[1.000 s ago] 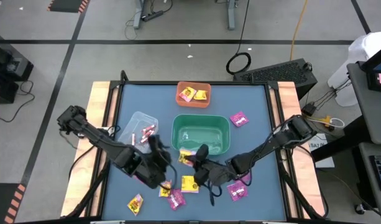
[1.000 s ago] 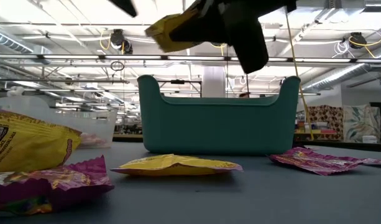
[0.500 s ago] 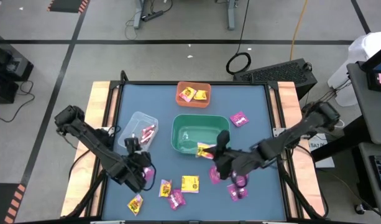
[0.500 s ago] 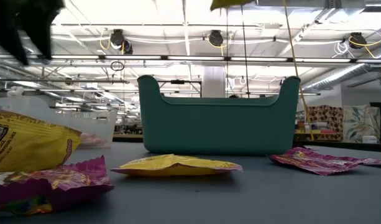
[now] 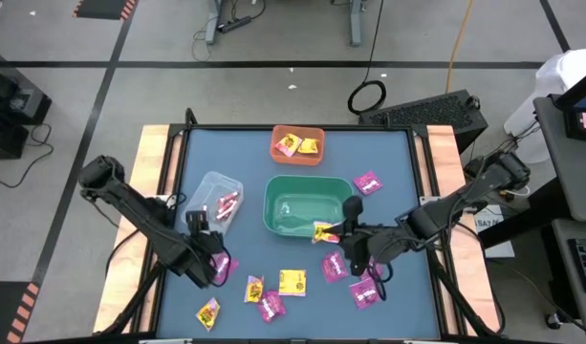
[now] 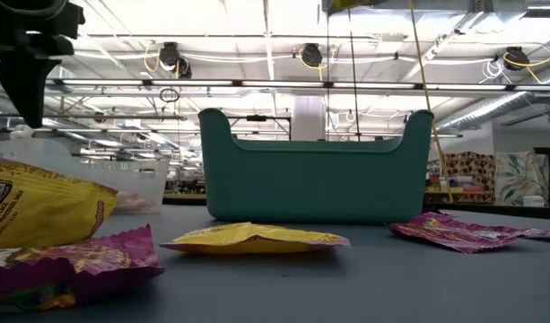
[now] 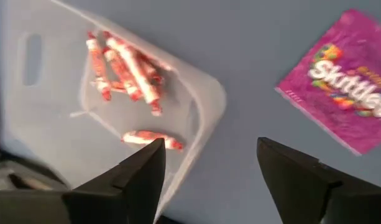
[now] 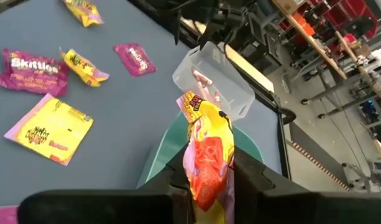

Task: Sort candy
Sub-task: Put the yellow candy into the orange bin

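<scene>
The right hand [image 5: 333, 230] pinches a yellow packet [image 8: 207, 149] by one end, right at the near rim of the green bin [image 5: 307, 204] — the likely trouble is a drop in the wrong place, since the matching yellow packets lie in the orange bin [image 5: 297, 144] at the far edge, and the packet hangs loose enough to slip or swing if the arm moves fast. The green bin looks empty. The clear bin [image 7: 103, 93] holds several thin pink-white sticks [image 7: 125, 68]. The left hand [image 7: 209, 171] hovers spread and empty near that bin's corner, just by a magenta packet [image 7: 348, 102] on the table [image 5: 388, 162] — it could nudge the light bin. Other candy [image 5: 278, 287] lies scattered at the near side.
</scene>
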Robot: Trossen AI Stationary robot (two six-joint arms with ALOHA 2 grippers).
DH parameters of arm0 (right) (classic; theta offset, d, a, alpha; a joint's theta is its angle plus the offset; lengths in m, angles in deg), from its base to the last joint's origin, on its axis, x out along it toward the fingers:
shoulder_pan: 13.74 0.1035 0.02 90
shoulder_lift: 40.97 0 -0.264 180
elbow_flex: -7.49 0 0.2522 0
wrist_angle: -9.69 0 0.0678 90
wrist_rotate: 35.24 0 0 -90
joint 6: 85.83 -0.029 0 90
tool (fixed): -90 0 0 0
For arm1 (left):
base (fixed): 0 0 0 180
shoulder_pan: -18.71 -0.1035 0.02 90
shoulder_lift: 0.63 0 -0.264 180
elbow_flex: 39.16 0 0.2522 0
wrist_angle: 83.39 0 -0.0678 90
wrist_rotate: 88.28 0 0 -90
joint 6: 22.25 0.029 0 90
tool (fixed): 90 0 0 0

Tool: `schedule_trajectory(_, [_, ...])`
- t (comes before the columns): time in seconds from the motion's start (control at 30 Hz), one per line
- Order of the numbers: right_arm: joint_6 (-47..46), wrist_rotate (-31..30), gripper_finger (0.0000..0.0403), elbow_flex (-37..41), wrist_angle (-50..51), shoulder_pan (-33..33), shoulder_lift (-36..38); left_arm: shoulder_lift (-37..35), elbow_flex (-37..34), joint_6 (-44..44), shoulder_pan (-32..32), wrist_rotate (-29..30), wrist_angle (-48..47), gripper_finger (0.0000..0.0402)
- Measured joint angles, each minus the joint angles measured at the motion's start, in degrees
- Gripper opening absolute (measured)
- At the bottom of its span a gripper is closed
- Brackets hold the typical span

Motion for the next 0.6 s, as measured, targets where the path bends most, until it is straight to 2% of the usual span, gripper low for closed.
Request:
schedule_trajectory(0.27, [1.82, 0.81, 0.0056, 0.0, -0.08, 0.0, 0.01, -4.55, -6.76, -0.29, -0.02, -2.28, 4.75, 0.0208])
schedule_trajectory(0.6, [2.22, -0.08, 0.0056, 0.0, -0.13, 0.0, 0.01, -4.56, -7.51, -2.38, -0.85, -3.17, 4.96, 0.0134])
